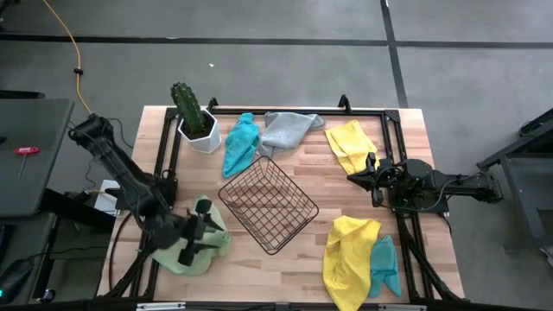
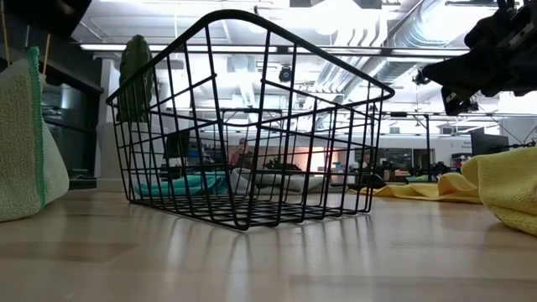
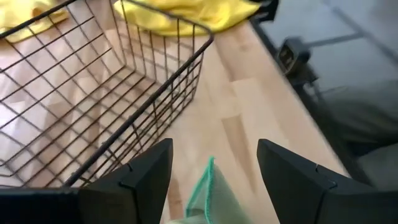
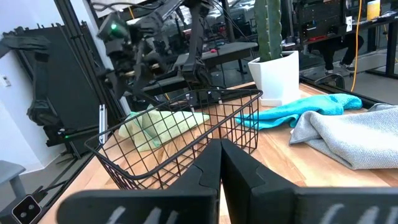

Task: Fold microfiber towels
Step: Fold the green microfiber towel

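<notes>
A light green towel lies bunched at the table's near left; it shows close up at the left of the low view. My left gripper hovers over it, open, with a raised hem of the towel showing between its fingers, apart from both. A teal towel, a grey towel and a yellow towel lie along the far side. Another yellow towel and a teal one lie at the near right. My right gripper waits shut at the right edge.
A black wire basket stands mid-table, just right of my left gripper. A cactus in a white pot stands at the far left. A black frame runs along the table's edges. Bare wood shows near the front edge.
</notes>
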Controlling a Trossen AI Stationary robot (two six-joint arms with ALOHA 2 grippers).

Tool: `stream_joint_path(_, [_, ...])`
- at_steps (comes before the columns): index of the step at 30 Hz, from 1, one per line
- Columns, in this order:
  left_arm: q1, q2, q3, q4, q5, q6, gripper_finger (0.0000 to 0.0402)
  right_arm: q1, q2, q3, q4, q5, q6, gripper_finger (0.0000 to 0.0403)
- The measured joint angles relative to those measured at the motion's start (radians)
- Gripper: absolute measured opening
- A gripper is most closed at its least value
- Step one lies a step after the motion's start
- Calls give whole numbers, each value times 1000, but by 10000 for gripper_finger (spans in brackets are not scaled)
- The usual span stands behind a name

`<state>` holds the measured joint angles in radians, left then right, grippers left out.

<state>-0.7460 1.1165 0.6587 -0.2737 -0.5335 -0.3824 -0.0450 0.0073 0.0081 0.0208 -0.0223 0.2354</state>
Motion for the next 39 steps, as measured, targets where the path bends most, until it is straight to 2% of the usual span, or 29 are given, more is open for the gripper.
stream_joint_path(7, [0, 118, 15, 0, 2, -61, 223, 0, 0, 0, 0, 0, 0, 0])
stream_joint_path(19, [50, 192, 15, 0, 50, -123, 216, 0, 0, 0, 0, 0, 0, 0])
stream_joint_path(23, [64, 195, 15, 0, 55, -119, 171, 0, 0, 0, 0, 0, 0, 0])
stream_joint_path(29, [61, 175, 15, 1, 79, -79, 26, 0, 0, 0, 0, 0, 0, 0])
stream_joint_path(30, [57, 168, 15, 1, 73, -75, 14, 0, 0, 0, 0, 0, 0, 0])
stream_joint_path(34, [47, 133, 16, 1, 12, -35, 8, 0, 0, 0, 0, 0, 0, 0])
stream_joint_path(39, [118, 158, 15, -19, 47, 8, 2, 0, 0, 0, 0, 0, 0, 0])
